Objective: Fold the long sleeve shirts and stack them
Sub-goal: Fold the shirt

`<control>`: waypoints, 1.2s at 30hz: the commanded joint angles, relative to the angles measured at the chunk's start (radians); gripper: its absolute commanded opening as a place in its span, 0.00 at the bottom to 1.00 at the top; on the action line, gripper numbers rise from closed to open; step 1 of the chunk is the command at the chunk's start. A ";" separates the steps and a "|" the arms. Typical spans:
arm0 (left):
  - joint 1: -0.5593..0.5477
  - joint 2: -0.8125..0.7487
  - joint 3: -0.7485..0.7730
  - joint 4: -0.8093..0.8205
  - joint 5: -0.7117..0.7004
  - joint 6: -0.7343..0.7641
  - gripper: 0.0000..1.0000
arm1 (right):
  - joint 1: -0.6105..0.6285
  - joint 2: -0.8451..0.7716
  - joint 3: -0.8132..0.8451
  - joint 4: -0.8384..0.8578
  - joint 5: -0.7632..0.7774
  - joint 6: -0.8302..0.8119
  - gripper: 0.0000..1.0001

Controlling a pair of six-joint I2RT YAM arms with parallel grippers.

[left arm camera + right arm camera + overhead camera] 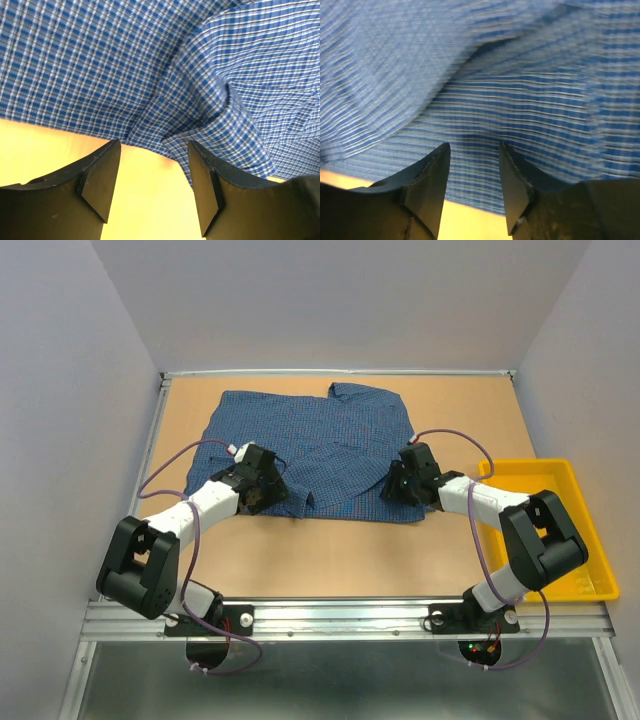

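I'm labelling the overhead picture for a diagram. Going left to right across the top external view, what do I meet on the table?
left end effector → sleeve of the blue checked shirt → right end effector → yellow plastic tray

Top cam high behind robot, looking down on table (330, 540), wrist cams close-up on shirt (100, 60) hem

Black-jointed white arms (205, 502), purple cables (163, 466)

The shirt (310, 450) is blue fine-checked, the tray (560, 475) yellow.
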State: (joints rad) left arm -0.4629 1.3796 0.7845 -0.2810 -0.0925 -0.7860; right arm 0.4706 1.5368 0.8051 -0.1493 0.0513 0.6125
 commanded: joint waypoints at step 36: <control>-0.014 0.118 0.139 -0.066 -0.090 0.121 0.04 | -0.164 0.014 -0.092 0.034 -0.042 0.033 0.40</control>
State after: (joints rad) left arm -0.4721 1.5085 0.8303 -0.2680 -0.0574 -0.7437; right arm 0.3218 1.5524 0.7517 -0.1028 -0.0143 0.6590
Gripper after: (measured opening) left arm 0.127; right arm 0.404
